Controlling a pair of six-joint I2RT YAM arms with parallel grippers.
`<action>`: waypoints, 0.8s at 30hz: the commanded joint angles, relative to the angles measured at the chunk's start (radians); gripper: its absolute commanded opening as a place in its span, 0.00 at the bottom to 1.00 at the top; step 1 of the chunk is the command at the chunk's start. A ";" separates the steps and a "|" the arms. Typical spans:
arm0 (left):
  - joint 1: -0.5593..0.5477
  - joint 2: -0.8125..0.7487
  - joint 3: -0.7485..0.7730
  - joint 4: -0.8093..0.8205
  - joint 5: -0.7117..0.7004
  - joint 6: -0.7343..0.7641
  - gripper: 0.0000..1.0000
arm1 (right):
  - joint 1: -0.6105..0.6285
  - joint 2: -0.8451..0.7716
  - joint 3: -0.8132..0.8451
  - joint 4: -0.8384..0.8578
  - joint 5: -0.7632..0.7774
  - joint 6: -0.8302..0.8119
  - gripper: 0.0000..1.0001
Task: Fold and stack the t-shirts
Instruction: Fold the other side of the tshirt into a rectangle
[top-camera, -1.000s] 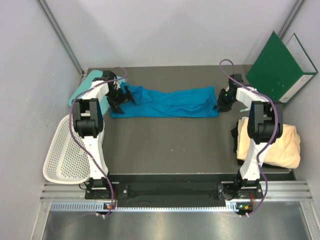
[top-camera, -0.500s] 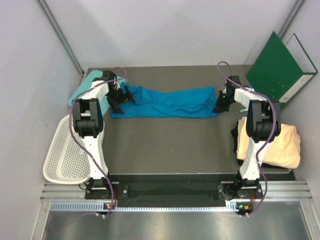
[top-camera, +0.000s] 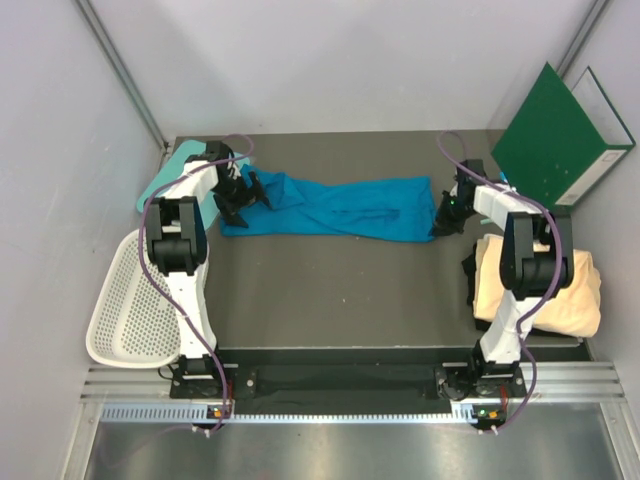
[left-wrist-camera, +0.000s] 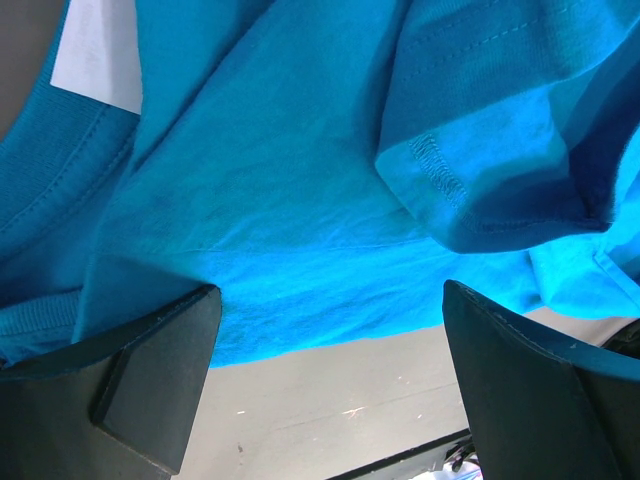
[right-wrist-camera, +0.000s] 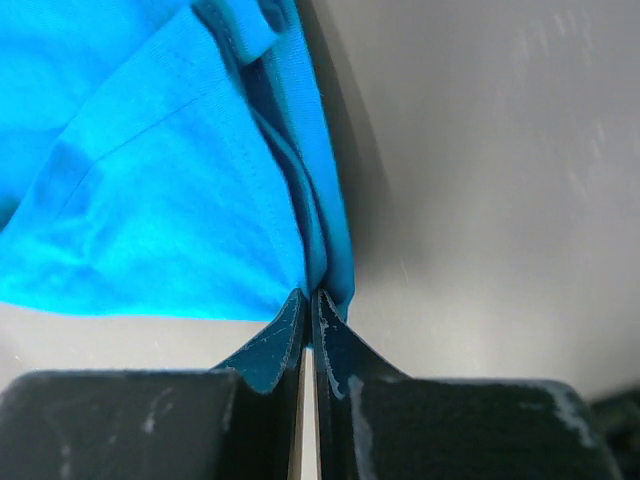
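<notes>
Blue t-shirt (top-camera: 340, 205) spread for folding | right claw (right-wrist-camera: 308, 300) clamps its corner, likely to tension | left claw (left-wrist-camera: 330, 325) wide, empty, at collar

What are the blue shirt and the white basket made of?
The blue shirt looks like soft matte knit cloth, likely cotton: it creases and has stitched hems and a ribbed collar. The basket looks like rigid white plastic, perhaps coated metal: a stiff perforated mesh.
</notes>
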 joint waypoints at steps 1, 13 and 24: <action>0.012 0.112 -0.045 -0.039 -0.168 0.045 0.99 | 0.011 -0.099 -0.050 -0.009 0.045 -0.010 0.00; 0.012 0.111 -0.038 -0.066 -0.206 0.053 0.99 | 0.009 -0.072 -0.084 -0.024 0.132 0.007 0.00; 0.013 0.122 -0.054 -0.079 -0.246 0.045 0.99 | -0.055 -0.086 -0.055 -0.012 0.214 0.013 0.00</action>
